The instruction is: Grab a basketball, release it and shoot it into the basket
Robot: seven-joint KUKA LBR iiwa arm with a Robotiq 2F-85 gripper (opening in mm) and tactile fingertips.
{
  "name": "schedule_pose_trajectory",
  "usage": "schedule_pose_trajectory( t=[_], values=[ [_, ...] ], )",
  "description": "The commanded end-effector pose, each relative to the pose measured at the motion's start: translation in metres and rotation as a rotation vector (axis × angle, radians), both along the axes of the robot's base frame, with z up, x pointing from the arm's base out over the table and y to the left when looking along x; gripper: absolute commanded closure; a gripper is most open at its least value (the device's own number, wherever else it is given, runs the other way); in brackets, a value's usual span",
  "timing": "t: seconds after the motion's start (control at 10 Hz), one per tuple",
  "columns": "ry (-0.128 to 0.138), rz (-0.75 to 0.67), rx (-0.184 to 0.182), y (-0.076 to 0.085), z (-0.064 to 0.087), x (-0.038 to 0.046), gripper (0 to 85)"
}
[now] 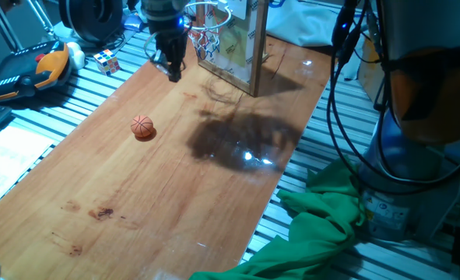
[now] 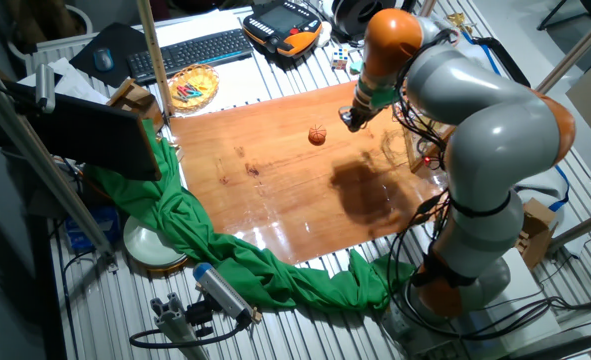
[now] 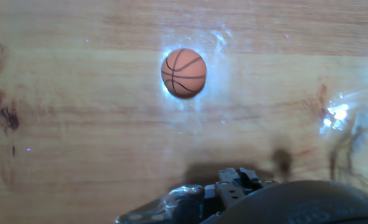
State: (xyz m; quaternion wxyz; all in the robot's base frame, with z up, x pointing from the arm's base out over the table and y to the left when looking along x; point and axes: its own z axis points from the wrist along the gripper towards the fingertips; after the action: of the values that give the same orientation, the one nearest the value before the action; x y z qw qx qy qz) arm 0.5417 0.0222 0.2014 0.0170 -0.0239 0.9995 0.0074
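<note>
The basketball (image 1: 142,127) is a tiny orange ball with dark seams, lying alone on the wooden tabletop (image 1: 175,194). It also shows in the other fixed view (image 2: 317,135) and in the hand view (image 3: 184,73). My gripper (image 1: 171,70) hangs above the table's far end, fingers pointing down, shut and empty, a short way from the ball (image 2: 350,120). The basket (image 1: 208,31), a white rim with a white, red and blue net on a clear wood-framed backboard (image 1: 241,47), stands upright just beside the gripper. In the hand view only the hand's housing (image 3: 277,202) shows at the bottom edge.
An orange-and-black teach pendant (image 1: 52,64) and a multicoloured puzzle cube (image 1: 107,61) lie off the board's far left. A green cloth (image 1: 315,225) drapes over the near right edge. A keyboard (image 2: 190,50) and a basket of small items (image 2: 193,86) sit beyond the board.
</note>
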Motion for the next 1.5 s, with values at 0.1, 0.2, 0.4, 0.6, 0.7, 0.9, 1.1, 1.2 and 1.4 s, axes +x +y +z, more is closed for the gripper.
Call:
schedule_pose_trajectory(
  t=[0.1, 0.2, 0.4, 0.6, 0.7, 0.9, 1.1, 1.2, 1.4],
  values=[
    [-0.006, -0.014, 0.000, 0.006, -0.009, 0.0074, 84.3],
    [-0.006, -0.020, 0.001, 0.008, -0.013, 0.0121, 84.3],
    [-0.025, -0.032, -0.009, 0.010, -0.023, 0.0179, 84.3],
    [-0.038, -0.059, -0.011, 0.013, -0.033, 0.0235, 84.3],
    [-0.046, -0.064, -0.023, 0.015, -0.033, 0.0251, 84.3],
    [-0.053, -0.109, -0.035, 0.022, -0.032, 0.0274, 84.3],
    [-0.021, -0.136, -0.094, 0.032, -0.020, 0.0279, 84.3],
    [-0.035, -0.164, -0.107, 0.039, -0.010, 0.0260, 84.3],
    [-0.020, -0.158, -0.075, 0.034, -0.026, 0.0363, 84.3]
  ],
)
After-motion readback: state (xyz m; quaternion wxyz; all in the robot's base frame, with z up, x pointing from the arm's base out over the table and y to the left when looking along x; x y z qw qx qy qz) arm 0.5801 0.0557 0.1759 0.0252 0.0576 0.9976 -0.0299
